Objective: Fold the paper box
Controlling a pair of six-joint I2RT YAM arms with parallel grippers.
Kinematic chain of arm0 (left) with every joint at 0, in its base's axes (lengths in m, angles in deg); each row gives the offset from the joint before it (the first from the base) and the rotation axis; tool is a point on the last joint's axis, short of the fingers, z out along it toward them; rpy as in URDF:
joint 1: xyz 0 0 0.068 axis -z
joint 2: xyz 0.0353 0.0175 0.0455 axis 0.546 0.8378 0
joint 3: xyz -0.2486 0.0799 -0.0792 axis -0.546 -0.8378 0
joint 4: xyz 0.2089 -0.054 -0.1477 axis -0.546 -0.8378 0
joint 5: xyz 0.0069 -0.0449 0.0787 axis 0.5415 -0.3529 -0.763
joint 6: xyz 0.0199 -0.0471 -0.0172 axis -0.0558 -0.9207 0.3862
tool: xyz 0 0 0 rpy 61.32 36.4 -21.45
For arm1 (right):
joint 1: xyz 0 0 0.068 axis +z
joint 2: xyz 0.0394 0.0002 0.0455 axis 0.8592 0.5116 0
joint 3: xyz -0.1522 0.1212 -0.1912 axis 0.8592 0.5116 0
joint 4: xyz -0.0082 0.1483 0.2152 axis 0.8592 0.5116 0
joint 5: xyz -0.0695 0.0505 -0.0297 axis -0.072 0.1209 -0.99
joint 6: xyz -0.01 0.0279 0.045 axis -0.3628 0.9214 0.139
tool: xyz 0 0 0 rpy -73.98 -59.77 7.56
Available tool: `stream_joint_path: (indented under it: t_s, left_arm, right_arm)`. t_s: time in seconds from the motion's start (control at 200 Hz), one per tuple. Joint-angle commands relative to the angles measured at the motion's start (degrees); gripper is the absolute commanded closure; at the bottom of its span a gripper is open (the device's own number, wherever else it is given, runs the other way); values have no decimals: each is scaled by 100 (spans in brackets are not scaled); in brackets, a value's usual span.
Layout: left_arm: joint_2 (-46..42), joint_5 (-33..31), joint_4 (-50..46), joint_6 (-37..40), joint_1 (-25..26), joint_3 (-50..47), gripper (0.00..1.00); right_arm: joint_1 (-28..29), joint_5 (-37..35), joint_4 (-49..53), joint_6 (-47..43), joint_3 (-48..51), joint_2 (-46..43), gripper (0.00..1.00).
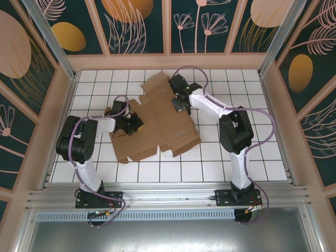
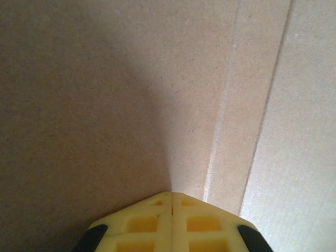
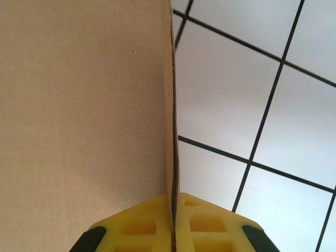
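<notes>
While the box (image 1: 157, 126) lies open in the middle of the desk (image 1: 273, 168) with its right side raised, folding looks barely begun. The left jaws, closed together on nothing, press on its left panel. The right jaws pinch a flap edge on its far right side. The next move likely calls for raising that flap further about its crease while the left pins the sheet against sliding.

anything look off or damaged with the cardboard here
Nothing looks torn or spilled. The box is an unfolded sheet with its right side raised, lying askew to the table grid. The right gripper pinches its edge; the left gripper is shut over its face.
</notes>
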Motion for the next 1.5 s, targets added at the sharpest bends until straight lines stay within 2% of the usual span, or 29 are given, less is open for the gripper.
stream_joint_path:
  t_s: [0.0, 0.08, 0.295, 0.42, 0.791, 0.926, 1.161, 1.411, 1.491]
  left_arm:
    - [215, 117, 161, -52, 100, 79, 100]
    - [245, 146, 191, -75, 99, 71, 100]
    - [231, 163, 245, -93, 96, 56, 100]
    - [194, 196, 324, -154, 97, 26, 100]
    - [105, 186, 359, -196, 68, -27, 100]
    - [83, 178, 380, -210, 38, -70, 100]
    - [72, 148, 351, -190, 20, -78, 100]
    - [-44, 29, 176, -72, -20, -44, 100]
    - [-57, 11, 161, -57, -20, -40, 100]
  right_arm:
    - [215, 988, 324, 120, -505, -90, 92]
    - [309, 1231, 451, 190, -782, -1, 91]
    - [805, 1239, 914, 363, -1690, 417, 90]
    - [1102, 1492, 1012, 563, -2026, 646, 90]
    - [1687, 2156, 428, 1017, -1678, 997, 89]
    - [1708, 2283, 201, 1155, -1486, 1029, 89]
    - [1568, 1991, 291, 1107, -1524, 777, 88]
    - [1019, 1292, 657, 913, -1508, 94, 85]
    - [841, 833, 794, 773, -1492, -50, 84]
